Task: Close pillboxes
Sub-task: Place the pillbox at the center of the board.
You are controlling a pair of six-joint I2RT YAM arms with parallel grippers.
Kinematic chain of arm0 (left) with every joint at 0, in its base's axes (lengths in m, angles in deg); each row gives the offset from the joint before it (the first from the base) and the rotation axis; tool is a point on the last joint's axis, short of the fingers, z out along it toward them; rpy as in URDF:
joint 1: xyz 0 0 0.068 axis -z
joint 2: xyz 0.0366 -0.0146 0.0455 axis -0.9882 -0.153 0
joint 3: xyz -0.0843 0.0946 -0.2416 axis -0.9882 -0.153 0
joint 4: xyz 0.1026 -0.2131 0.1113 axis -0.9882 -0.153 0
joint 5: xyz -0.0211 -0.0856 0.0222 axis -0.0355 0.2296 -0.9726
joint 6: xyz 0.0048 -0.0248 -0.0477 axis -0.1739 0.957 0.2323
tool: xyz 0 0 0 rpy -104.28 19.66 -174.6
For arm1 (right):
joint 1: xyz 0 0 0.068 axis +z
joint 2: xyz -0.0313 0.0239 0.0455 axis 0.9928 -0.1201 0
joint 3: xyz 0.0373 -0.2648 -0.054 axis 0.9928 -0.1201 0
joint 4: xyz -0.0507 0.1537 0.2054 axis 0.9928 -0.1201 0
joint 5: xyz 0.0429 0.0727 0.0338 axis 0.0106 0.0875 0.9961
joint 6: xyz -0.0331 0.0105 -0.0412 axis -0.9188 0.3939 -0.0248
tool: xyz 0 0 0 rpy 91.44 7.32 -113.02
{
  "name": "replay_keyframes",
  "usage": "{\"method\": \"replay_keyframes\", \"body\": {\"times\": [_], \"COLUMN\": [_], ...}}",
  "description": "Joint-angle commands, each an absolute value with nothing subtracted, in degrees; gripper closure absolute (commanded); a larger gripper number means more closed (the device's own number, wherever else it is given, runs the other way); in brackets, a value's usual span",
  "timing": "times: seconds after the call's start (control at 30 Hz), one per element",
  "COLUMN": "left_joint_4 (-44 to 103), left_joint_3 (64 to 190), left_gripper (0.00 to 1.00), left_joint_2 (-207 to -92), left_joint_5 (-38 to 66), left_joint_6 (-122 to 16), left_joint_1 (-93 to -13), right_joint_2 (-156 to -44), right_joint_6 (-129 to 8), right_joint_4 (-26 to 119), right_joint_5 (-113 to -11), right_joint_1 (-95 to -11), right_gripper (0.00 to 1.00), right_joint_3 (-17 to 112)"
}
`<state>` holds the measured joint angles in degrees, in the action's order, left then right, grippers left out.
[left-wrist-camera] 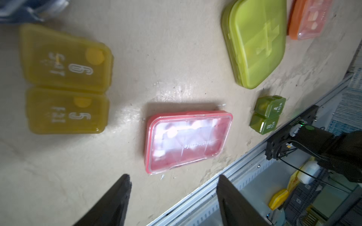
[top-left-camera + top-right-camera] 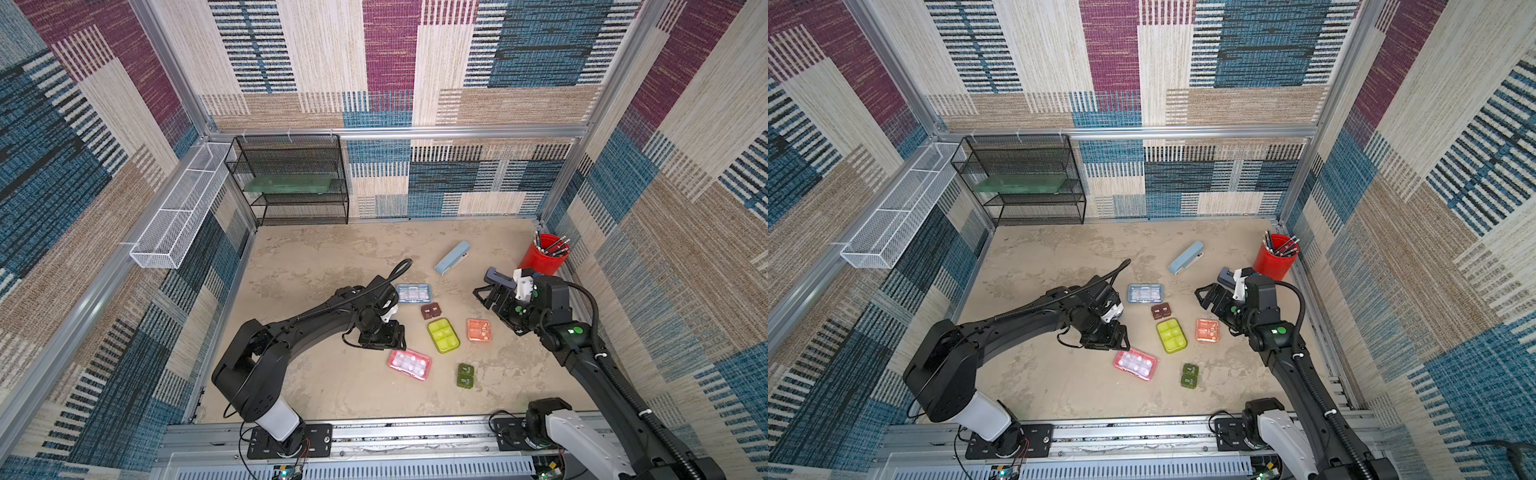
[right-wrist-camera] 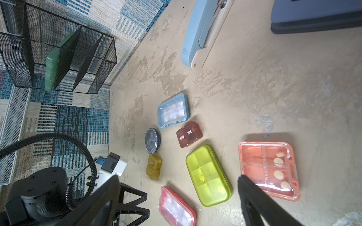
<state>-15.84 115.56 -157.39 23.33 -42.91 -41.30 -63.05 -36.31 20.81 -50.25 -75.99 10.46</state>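
Observation:
Six pillboxes show in both top views: light blue [image 2: 413, 293], brown [image 2: 431, 310], yellow-green [image 2: 443, 335], orange [image 2: 478, 330], pink [image 2: 410, 364] and dark green [image 2: 465, 375]. The right wrist view also shows the round black one [image 3: 152, 140] and the amber one [image 3: 153, 167], which my left arm hides from above. Their lids look down. My left gripper [image 2: 401, 338] hangs open just above the table between amber and pink [image 1: 188, 140], holding nothing. Above the table beside the orange box [image 3: 268, 170], my right gripper [image 2: 482, 297] is open and empty.
A long pale-blue stapler [image 2: 452, 257] and a grey-blue block [image 2: 496, 279] lie toward the back right, near a red cup of pens [image 2: 543, 254]. A black mesh shelf [image 2: 291, 178] stands at the back left, a white mesh basket [image 2: 178, 216] on the left wall.

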Motion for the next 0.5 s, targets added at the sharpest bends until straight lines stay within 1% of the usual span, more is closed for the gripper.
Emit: {"method": "replay_keyframes", "body": {"times": [0.0,0.23,0.33,0.47], "left_joint_4": [-19.9,-23.3,-22.4,-20.7], "left_joint_3": [117.1,121.2,121.0,119.3], "left_gripper": [0.28,0.27,0.23,0.22], "left_joint_2": [-154.9,-146.4,-140.9,-133.9], "left_joint_5": [19.4,15.1,12.5,7.4], "left_joint_6": [-46.9,-48.1,-47.7,-45.4], "left_joint_1": [-41.7,-45.0,-46.5,-48.3], "right_joint_2": [-63.8,-65.9,-67.4,-70.0], "right_joint_6": [-37.2,-41.0,-44.8,-49.1], "right_joint_4": [22.5,21.3,20.3,17.3], "right_joint_5": [-51.0,-52.7,-54.3,-57.4], "right_joint_1": [-75.9,-75.9,-75.9,-76.0], "right_gripper": [0.05,0.05,0.05,0.05], "right_joint_3": [11.9,15.3,17.1,20.2]}}
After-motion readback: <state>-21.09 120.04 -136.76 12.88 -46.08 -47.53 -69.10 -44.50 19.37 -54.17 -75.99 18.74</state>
